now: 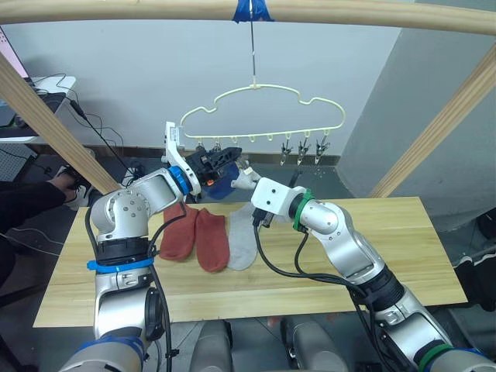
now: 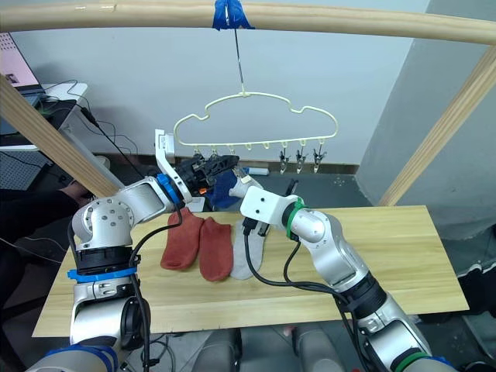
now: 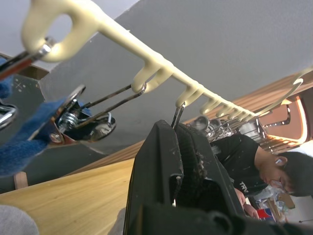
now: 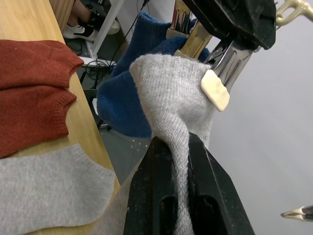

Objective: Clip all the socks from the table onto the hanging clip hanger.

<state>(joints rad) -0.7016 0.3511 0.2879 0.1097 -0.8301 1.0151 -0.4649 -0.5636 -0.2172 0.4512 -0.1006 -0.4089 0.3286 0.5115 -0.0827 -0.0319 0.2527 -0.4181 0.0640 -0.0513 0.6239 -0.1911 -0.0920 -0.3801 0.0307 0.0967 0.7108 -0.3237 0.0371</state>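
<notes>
Grey sock (image 4: 171, 98) at clip (image 4: 230, 58), blue socks (image 4: 132, 93) crowding behind.

Soft matt knit socks (image 4: 172, 93), pale-grained wood table (image 1: 387, 240), shiny metal clips (image 3: 93, 110), smooth glossy hanger (image 1: 263, 116).

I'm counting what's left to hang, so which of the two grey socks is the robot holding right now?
The grey sock pinched in the right hand, lifted up at the clip hanger. The other grey sock lies flat on the table beside the rust-red pair.
</notes>
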